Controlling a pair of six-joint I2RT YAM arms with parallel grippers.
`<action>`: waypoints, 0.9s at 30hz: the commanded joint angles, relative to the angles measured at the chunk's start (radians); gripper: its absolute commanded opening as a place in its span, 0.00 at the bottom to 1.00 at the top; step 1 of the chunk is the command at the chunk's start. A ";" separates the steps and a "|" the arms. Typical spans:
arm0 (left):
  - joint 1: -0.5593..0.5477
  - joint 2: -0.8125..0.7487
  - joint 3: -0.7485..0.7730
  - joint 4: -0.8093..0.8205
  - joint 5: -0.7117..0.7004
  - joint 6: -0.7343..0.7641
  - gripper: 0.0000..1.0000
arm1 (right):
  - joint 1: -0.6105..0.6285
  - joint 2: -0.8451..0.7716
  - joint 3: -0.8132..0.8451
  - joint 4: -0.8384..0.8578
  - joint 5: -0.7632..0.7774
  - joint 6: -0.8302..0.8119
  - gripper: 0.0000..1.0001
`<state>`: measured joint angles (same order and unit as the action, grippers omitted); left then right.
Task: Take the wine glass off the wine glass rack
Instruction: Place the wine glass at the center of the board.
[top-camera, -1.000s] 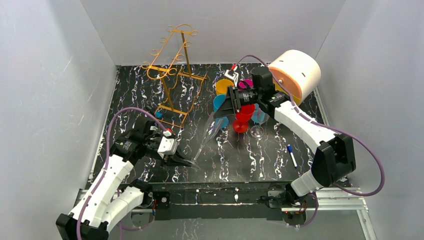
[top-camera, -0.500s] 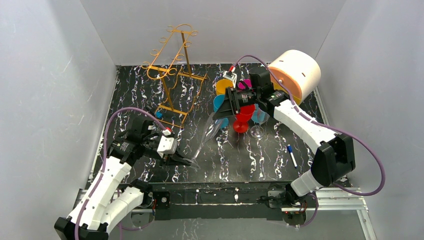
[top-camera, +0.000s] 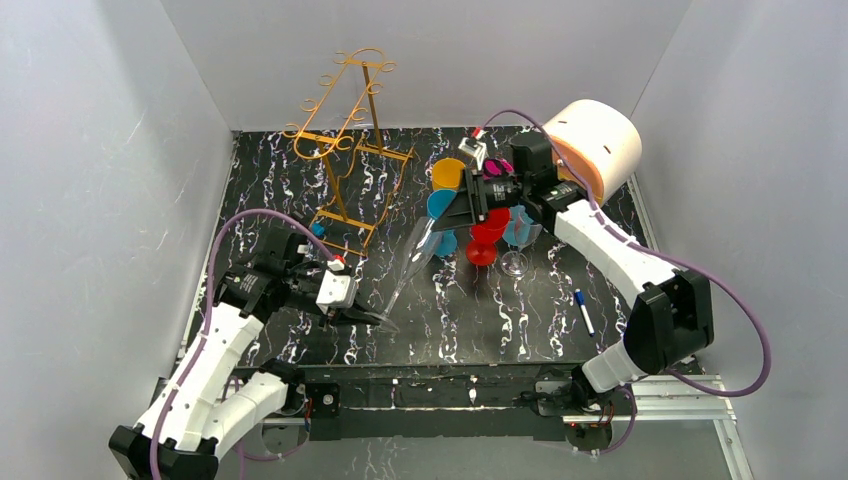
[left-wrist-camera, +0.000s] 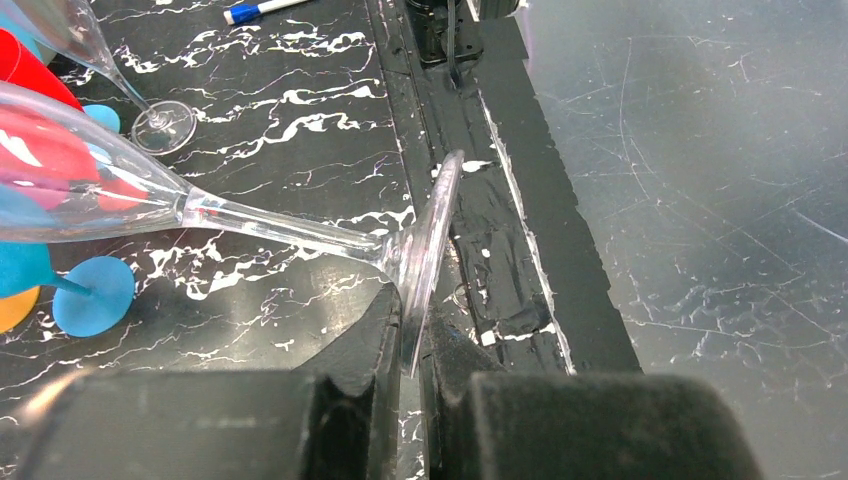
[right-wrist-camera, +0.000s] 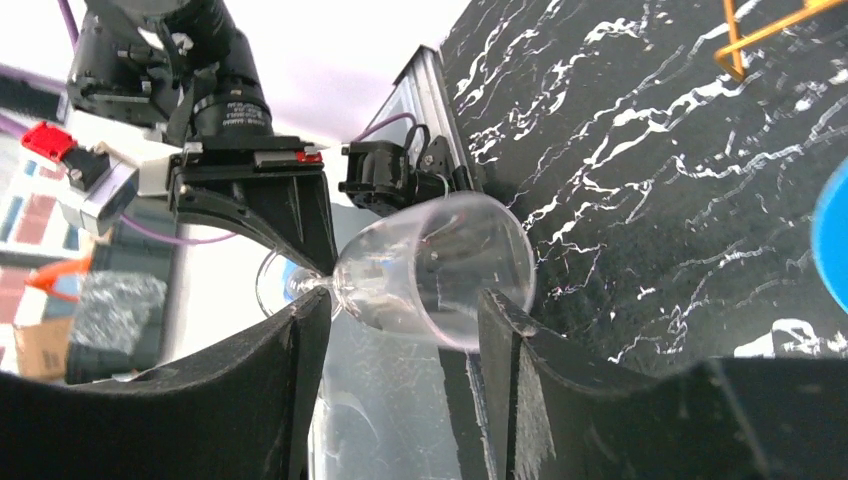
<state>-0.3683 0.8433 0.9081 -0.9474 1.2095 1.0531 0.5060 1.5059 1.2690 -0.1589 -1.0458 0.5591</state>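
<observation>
From above, the tall golden-orange wire wine glass rack (top-camera: 335, 145) stands at eleven o'clock on the black marbled worktop (top-camera: 480, 320) with nothing hanging from it. The clear long-stemmed wine glass (top-camera: 408, 270) is already off it, slung on a slant near the middle with its foot low and its bowl pointing toward one o'clock. The left claw (top-camera: 375, 320) has the foot. The right claw (top-camera: 440, 222) sits at the bowl end, just beside a cluster of coloured plastic goblets (top-camera: 488, 232) at one o'clock. In the left wrist view, the left claw is clenched on the rim of the glass's foot, which stands on edge between the pads, and the stem runs off toward ten o'clock. In the right wrist view, the right claw's fingers (right-wrist-camera: 300, 340) stand spread on either side of the bowl, released rather than pinching. We judge the lift from the rack done and a hand-over to the right arm in progress. The next move calls for the right claw to close on the bowl. The left must until then hold a long, top-heavy glass by a thin edge.
</observation>
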 joint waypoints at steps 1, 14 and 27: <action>0.012 0.007 0.056 -0.038 0.019 0.065 0.00 | -0.077 -0.070 -0.052 0.056 -0.004 0.097 0.64; 0.012 0.108 0.101 -0.222 0.052 0.300 0.00 | -0.088 -0.050 -0.107 0.318 -0.155 0.262 0.61; 0.012 0.072 0.103 -0.151 0.024 0.200 0.00 | 0.016 0.003 -0.024 0.244 -0.229 0.240 0.50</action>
<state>-0.3618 0.9295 0.9813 -1.1362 1.2106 1.2621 0.4793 1.5341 1.1770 0.0868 -1.1900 0.8242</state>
